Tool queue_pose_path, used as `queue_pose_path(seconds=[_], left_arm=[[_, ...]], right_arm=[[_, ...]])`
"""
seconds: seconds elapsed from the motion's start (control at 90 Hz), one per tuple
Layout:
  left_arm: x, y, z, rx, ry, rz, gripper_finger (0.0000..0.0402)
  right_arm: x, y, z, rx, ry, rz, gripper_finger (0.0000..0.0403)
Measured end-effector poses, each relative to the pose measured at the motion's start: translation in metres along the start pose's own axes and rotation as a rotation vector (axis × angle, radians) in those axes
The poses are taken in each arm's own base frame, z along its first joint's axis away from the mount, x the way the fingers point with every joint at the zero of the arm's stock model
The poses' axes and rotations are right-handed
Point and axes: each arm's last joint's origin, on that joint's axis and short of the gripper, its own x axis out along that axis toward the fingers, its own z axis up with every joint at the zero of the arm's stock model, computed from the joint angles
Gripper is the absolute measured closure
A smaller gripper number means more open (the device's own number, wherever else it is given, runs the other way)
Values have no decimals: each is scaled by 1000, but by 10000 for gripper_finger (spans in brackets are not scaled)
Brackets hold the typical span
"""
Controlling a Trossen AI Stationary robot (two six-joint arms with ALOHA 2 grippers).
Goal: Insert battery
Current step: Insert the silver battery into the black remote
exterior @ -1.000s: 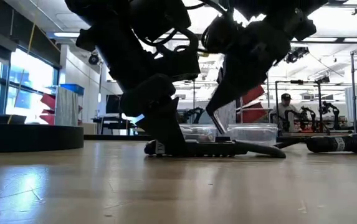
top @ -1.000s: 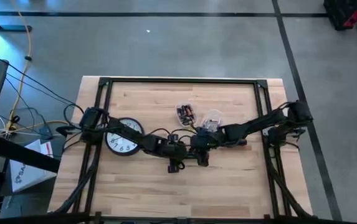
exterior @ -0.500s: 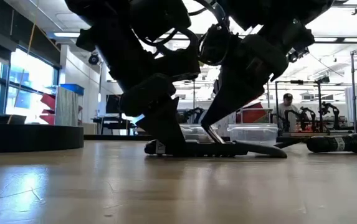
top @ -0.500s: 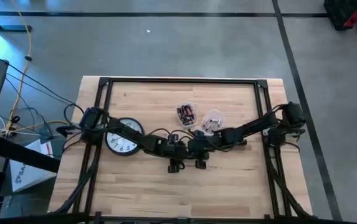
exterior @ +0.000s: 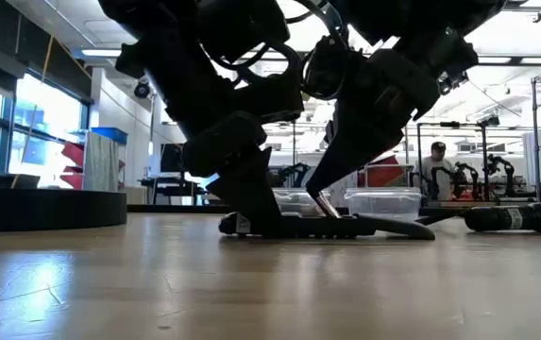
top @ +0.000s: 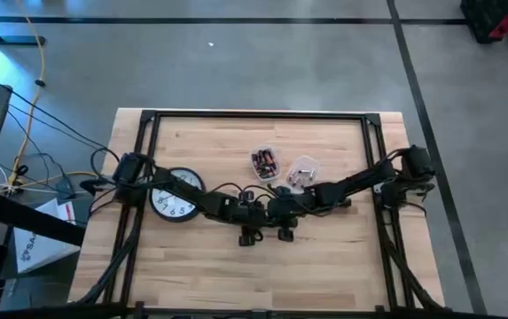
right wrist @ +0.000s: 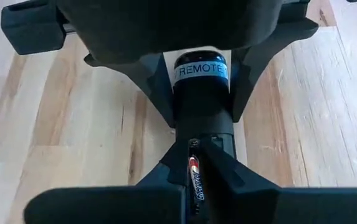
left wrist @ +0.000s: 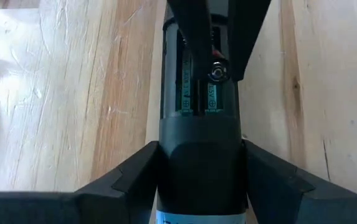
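Remote: you see the black remote point(right wrist: 202, 93) lying flat on the table point(top: 324, 266), just in front of the two small tubs; its open bay shows green printed battery markings in the left wrist view.
Left gripper: your left gripper point(left wrist: 200, 163) is clamped on the remote's body, one finger on each side.
Right gripper: your right gripper point(right wrist: 194, 180) pinches a battery point(right wrist: 194, 175) between its fingers, tip down over the remote's open end.
Around the remote: a wall clock point(top: 174, 195) lies face up to its left, partly under the left arm; a clear tub of batteries point(top: 264, 161) and a second clear tub point(top: 302, 170) sit just behind it.
Surface: pale wood planks inside a dark frame.
Room: grey floor around the table; a person point(exterior: 435, 162) stands at a far bench.
Open space: bare wood in front of the remote, out to the near edge.
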Motion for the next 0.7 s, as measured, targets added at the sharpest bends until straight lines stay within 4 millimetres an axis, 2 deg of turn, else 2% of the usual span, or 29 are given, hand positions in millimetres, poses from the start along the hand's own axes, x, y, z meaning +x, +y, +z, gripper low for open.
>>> queue_pose_path(seconds=[0.2, 0.7], left_arm=[[0, 0, 0, 0, 0, 3, 215], [0, 0, 0, -1, 1, 1, 215]], right_arm=[[0, 2, 3, 38, -9, 35, 402], [7, -6, -12, 68, 66, -31, 402]])
